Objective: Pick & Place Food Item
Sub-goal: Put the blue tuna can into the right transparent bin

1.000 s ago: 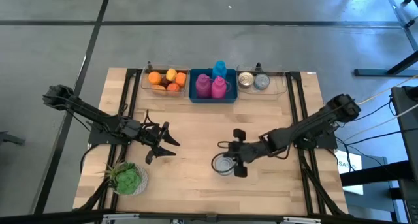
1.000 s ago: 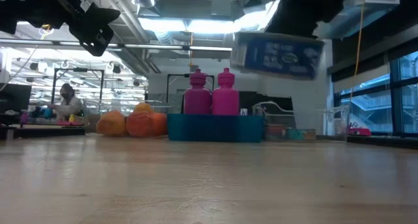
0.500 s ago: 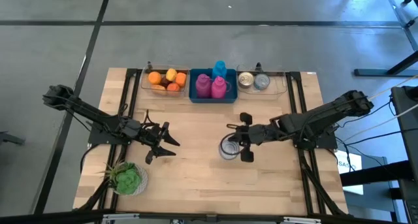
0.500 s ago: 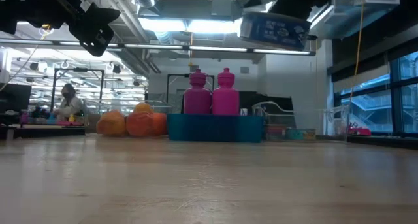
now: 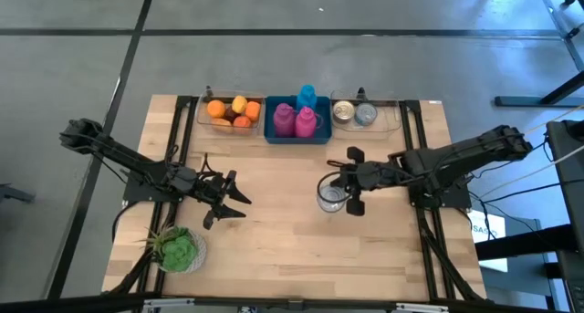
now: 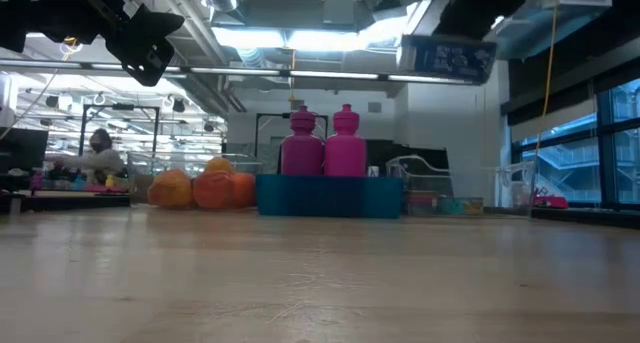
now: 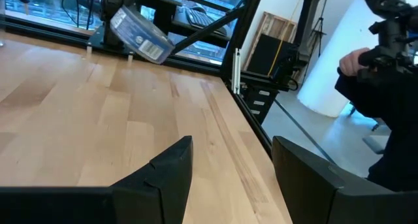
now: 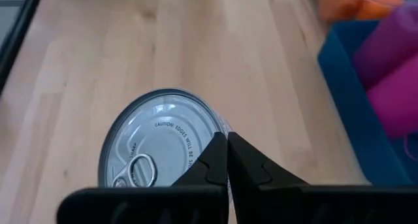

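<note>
High view: at the far edge, a clear tray (image 5: 202, 115) holds oranges (image 5: 231, 111), a blue bin (image 5: 297, 134) holds pink bottles (image 5: 295, 120), and another clear tray (image 5: 390, 121) holds tins (image 5: 355, 114). The right gripper (image 5: 339, 186) pinches a can (image 5: 330, 196) over mid-surface. The left gripper (image 5: 233, 202), fingers apart, is empty.

Right wrist view: fingers (image 8: 215, 162) pinched on the can's rim.

Overhead downward view, level tabletop view, two close wrist views, all sharing the wooden table (image 5: 274, 167).
</note>
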